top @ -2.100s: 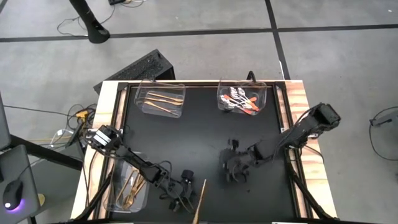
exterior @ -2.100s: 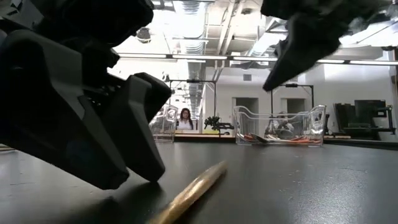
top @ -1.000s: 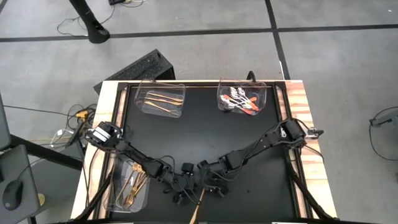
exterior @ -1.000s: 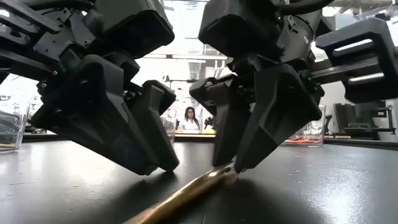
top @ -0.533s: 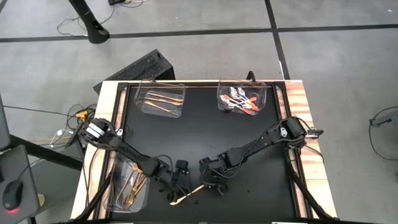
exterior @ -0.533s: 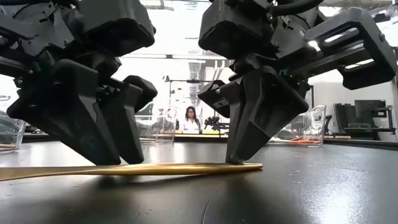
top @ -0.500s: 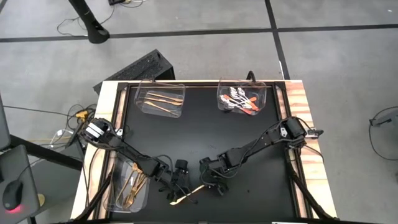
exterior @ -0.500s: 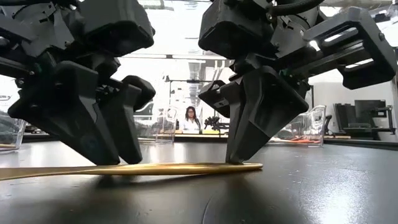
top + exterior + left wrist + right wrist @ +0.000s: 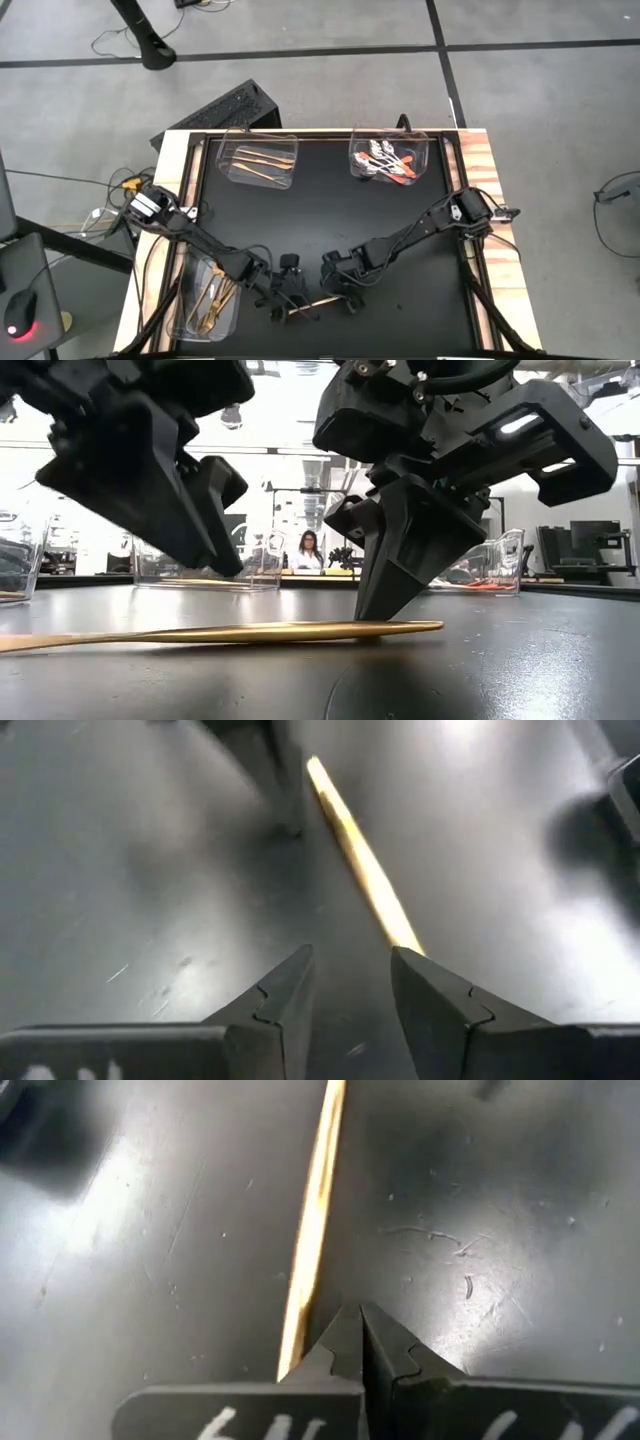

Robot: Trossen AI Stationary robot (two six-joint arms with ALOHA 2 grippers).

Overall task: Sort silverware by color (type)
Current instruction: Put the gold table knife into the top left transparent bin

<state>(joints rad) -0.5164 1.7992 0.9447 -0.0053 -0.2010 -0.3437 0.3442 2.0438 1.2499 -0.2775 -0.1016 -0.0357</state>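
Observation:
A slim gold knife [image 9: 315,303] lies flat on the black table near its front edge, its length running left to right [image 9: 250,632]. My right gripper [image 9: 372,615] stands shut on the table at the knife's right end; in its wrist view the knife [image 9: 312,1230] runs past its fingertips [image 9: 345,1330]. My left gripper [image 9: 225,565] hangs open above the knife's left half and touches nothing. In its wrist view the knife [image 9: 360,860] runs out of sight beneath its right finger. The other silverware lies in three clear trays. My right gripper has nothing between its shut fingers. Their tips stand beside the knife's long edge [image 9: 298,1315], close to its right end [image 9: 390,628]. The fingers come from above, pointing steeply down. The knife lies flat on the table.
A clear tray [image 9: 258,160] with gold utensils stands at the far left. Another tray [image 9: 388,160], with orange-handled spoons, stands at the far right. A third tray [image 9: 205,300], with gold forks, sits at the near left beside the left arm. A person shows far behind the table [image 9: 308,552].
My right gripper has shut, and its tips have come down to the table at the knife's end. The knife has swung flat on the table, from pointing at the near edge to lying left to right. My left gripper has risen clear of the knife and drawn slightly left.

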